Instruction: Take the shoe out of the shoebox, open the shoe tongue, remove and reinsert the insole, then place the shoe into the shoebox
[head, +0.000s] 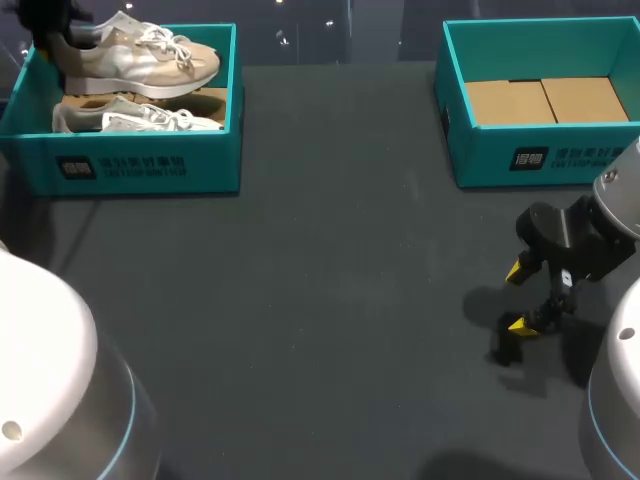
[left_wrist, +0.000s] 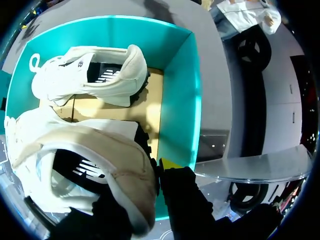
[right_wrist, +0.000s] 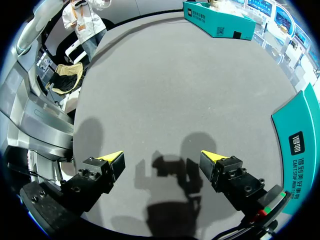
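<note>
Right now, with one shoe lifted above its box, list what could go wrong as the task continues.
1. The left gripper pinches the raised shoe only at its heel, so it may twist or slip out.
2. It hangs over the shoebox near the second shoe; laces or sole could catch on either and drag the box.
3. The right gripper hangs open far across the table, too distant to steady anything.

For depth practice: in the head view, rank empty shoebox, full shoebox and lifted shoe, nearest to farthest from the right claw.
1. empty shoebox, just beyond the right claw.
2. full shoebox, far left.
3. lifted shoe, above its back.
</note>
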